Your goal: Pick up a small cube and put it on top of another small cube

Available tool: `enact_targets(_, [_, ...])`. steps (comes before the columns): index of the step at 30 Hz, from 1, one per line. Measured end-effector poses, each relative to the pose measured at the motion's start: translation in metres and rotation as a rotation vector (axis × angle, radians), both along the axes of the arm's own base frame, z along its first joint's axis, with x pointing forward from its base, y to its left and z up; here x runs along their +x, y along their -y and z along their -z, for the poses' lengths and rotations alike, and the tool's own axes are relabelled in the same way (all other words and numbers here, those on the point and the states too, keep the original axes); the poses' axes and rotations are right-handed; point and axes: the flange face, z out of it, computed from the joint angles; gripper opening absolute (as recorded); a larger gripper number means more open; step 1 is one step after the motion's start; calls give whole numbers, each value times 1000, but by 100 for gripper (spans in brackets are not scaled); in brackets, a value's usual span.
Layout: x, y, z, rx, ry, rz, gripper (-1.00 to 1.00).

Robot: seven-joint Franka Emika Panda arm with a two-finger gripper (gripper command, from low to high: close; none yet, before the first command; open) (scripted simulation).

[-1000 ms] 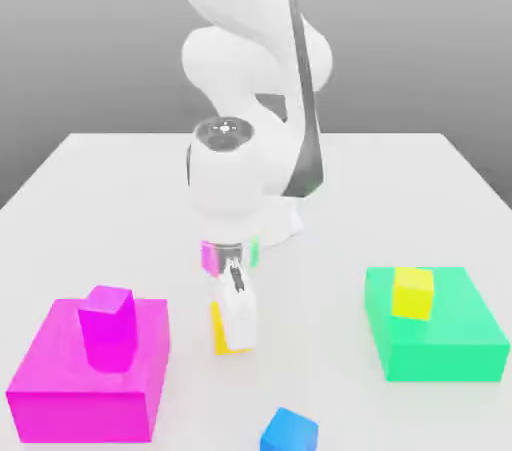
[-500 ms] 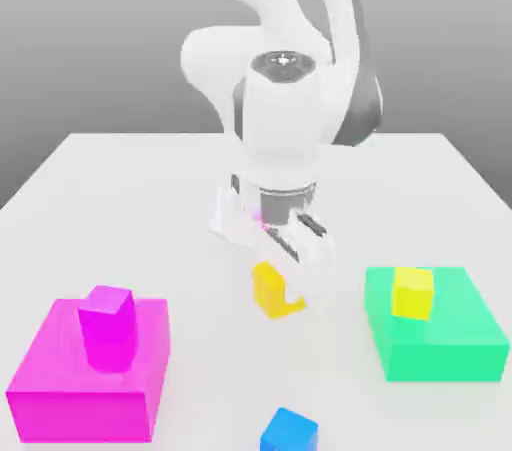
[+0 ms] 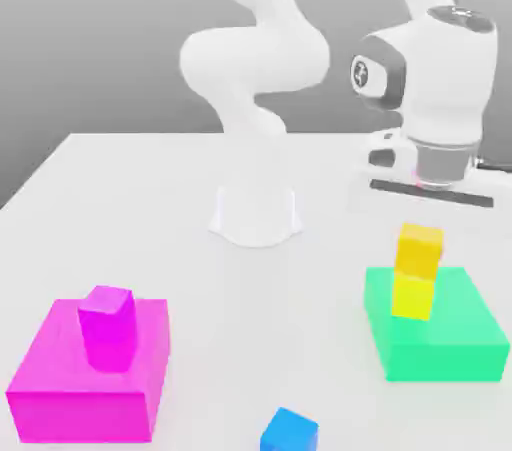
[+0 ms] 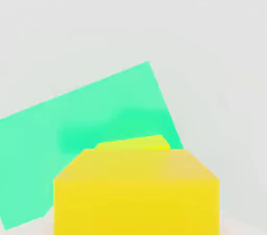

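Currently: golden-yellow cube (image 3: 419,251) upright; slightly turned atop lemon-yellow cube (image 3: 413,297); long axis indistinct

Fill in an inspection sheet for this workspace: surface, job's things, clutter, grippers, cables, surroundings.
Surface: pale, plain tabletop.
Job's things: golden-yellow cube on top of the lemon-yellow cube, which stands on the green block.
Clutter: magenta cube on the magenta block; blue cube on the tabletop, cut off by the exterior view's lower edge.
Grippers: one end effector, at the stacked cubes; whether it grips the upper one, cannot tell.
Cables: nothing seen.
Surroundings: plain grey backdrop behind the tabletop.
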Motion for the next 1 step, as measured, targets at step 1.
enact_targets(1, [0,0,0,0,0,0,100])
